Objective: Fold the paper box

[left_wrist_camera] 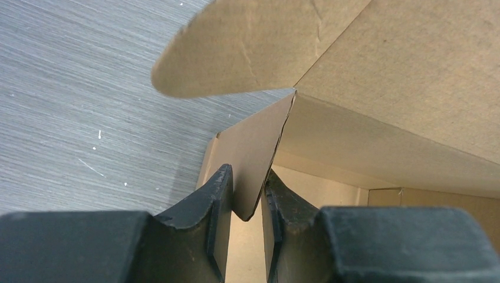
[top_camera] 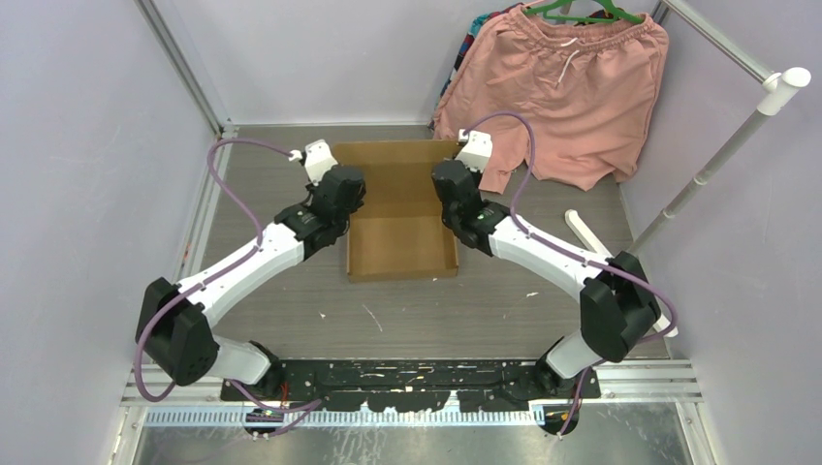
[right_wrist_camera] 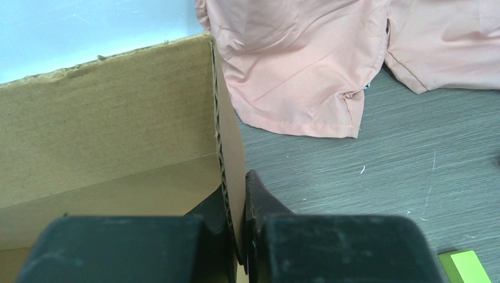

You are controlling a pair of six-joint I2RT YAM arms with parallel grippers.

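The right pincer (right_wrist_camera: 237, 197) is clamped on an upright side wall of the paper box (right_wrist_camera: 106, 118) — one dark finger inside the box, the other outside, both pressed to the cardboard, whose corrugated edge rises straight up between them. The box's taller back panel stands toward the desk's far edge, against a pale blue wall (right_wrist_camera: 88, 23). Just beyond the held wall, pink shorts (right_wrist_camera: 306, 59) hang from a green hanger. A green object (right_wrist_camera: 466, 266) shows at the frame's lower right — only partly seen.
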